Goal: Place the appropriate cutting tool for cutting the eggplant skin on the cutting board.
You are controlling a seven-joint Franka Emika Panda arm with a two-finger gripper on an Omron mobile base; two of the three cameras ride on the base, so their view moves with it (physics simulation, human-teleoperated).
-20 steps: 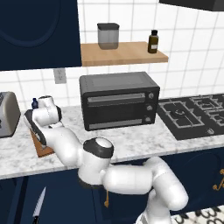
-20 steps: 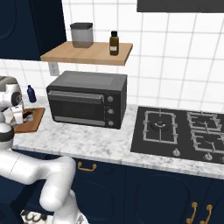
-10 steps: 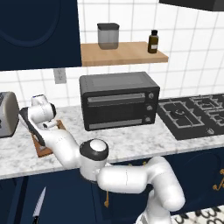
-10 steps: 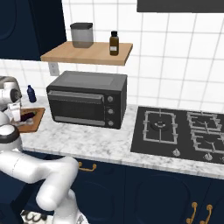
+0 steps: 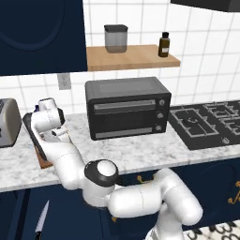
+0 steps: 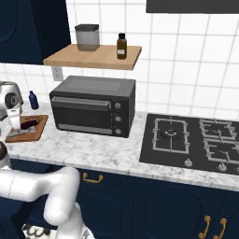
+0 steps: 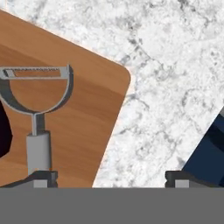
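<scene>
In the hand view the peeler [image 7: 38, 109] is seen lying over the cutting board [image 7: 83, 100], its forked head pointing away from the camera and its handle running down beside the left fingertip [image 7: 37, 178]. The end effector [image 7: 109, 179] is spread wide: the right fingertip is well apart from the left, and nothing is clamped between them. Whether the left finger touches the handle cannot be told.

A dark rounded shape at the left edge is probably the eggplant [image 7: 3, 133], just beside the peeler's handle.

The peeler is judged to be placed already, so the risk lies in the retreat. If the hand is lifted at a slant, the handle could be caught by the left finger and the peeler dragged toward the board's near corner, beyond which the marble tabletop [image 7: 175, 87] begins. The eggplant could also be nudged and rolled.
</scene>
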